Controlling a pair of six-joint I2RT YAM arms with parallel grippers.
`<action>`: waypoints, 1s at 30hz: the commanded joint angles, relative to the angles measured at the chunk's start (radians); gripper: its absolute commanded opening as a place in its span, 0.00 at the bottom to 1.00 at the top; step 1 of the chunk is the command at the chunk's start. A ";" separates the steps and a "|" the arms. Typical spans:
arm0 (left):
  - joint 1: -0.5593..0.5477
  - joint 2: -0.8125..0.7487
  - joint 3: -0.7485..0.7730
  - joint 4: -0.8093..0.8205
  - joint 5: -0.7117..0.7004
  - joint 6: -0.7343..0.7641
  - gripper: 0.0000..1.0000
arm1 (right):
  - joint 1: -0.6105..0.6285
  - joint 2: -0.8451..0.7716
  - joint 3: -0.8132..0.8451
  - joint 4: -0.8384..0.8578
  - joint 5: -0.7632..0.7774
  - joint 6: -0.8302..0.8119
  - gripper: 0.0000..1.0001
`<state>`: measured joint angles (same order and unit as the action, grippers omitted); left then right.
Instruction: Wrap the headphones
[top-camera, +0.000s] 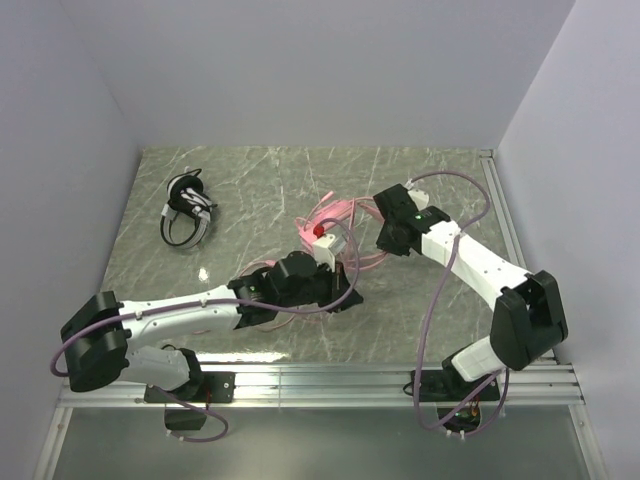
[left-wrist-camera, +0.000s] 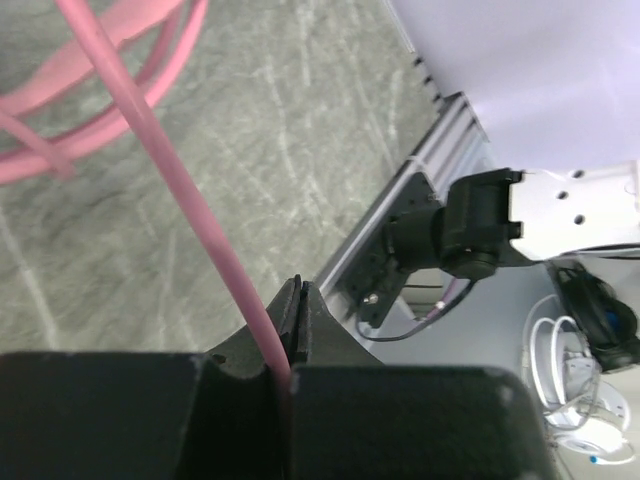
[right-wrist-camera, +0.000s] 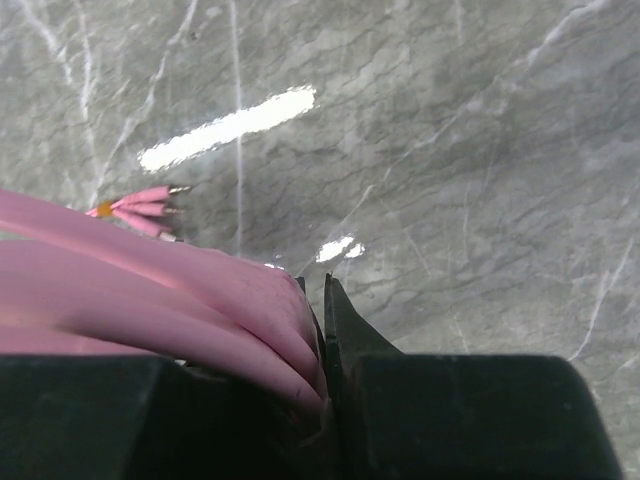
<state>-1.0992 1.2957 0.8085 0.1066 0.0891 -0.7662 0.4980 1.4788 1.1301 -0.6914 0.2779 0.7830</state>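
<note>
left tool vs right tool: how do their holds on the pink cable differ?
The left tool pinches one taut strand of the pink cable; the right tool clamps a bunch of several strands. The left tool's strand runs straight away from it; the right tool's bunch bends off to one side. Shared: both are shut on pink cable.

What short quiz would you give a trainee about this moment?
1. True or false: the left end effector is open and empty.
2. What does the right end effector clamp? A: a black cable. B: the pink cable. C: nothing.
3. Fill in: the black-and-white headphones lie on the ___ side of the table.

Key:
1. False: it is shut on the pink cable.
2. B.
3. Left.
</note>
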 joint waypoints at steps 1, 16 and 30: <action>-0.064 -0.033 -0.055 0.120 0.106 -0.030 0.03 | -0.049 -0.075 0.010 0.179 0.014 0.102 0.00; -0.128 -0.075 -0.193 0.188 0.113 -0.025 0.02 | -0.119 -0.169 -0.058 0.219 -0.072 0.085 0.00; -0.182 -0.042 -0.223 0.251 0.202 -0.015 0.04 | -0.127 -0.216 -0.066 0.211 -0.072 0.091 0.00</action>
<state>-1.2427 1.2411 0.5697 0.3565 0.1799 -0.7895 0.3920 1.3125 1.0321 -0.6388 0.1673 0.7689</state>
